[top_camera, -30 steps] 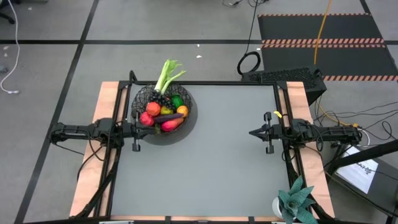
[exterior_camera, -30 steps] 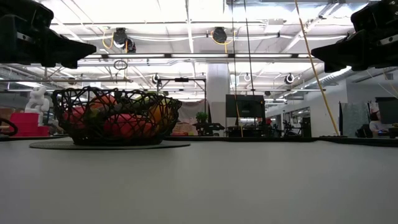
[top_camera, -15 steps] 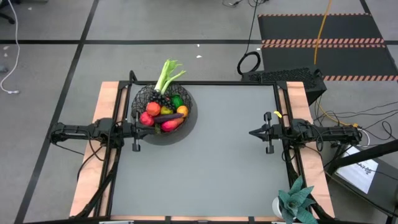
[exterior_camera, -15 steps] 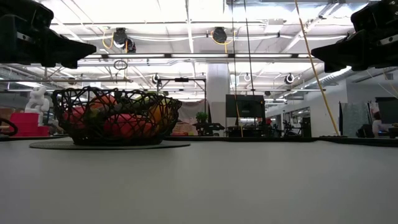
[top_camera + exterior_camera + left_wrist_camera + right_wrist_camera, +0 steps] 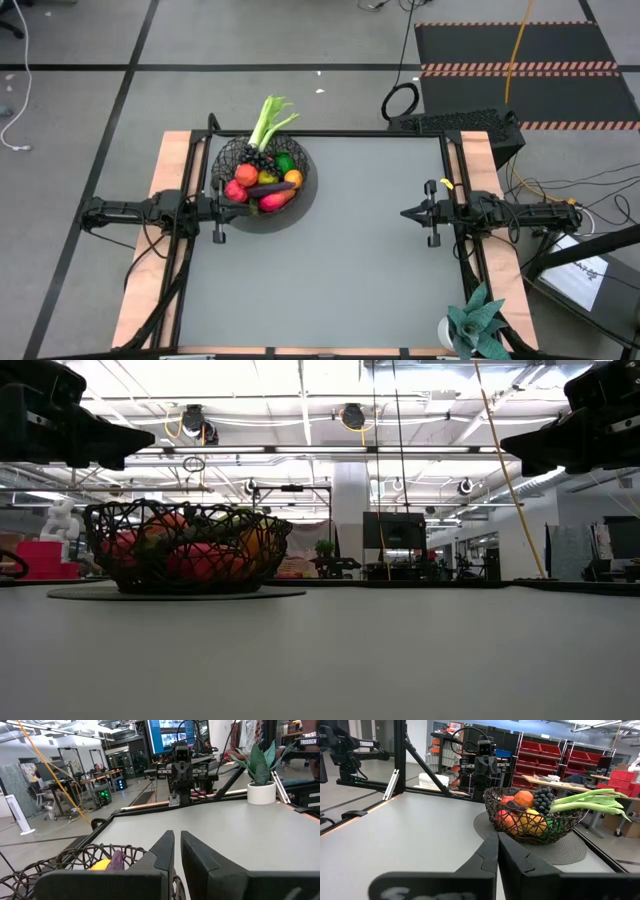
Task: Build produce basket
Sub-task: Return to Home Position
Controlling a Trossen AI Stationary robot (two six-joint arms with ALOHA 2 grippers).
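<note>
Jaws together; TROSSEN label beyond.

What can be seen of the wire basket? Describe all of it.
The basket is a round bowl of thin black wire mesh, open-topped and upright. It stands on a round grey mat on the left part of the table. It is heaped with produce: red, orange and yellow fruits, dark grapes on top, and a leek whose green leaves jut out over its rim.
</note>
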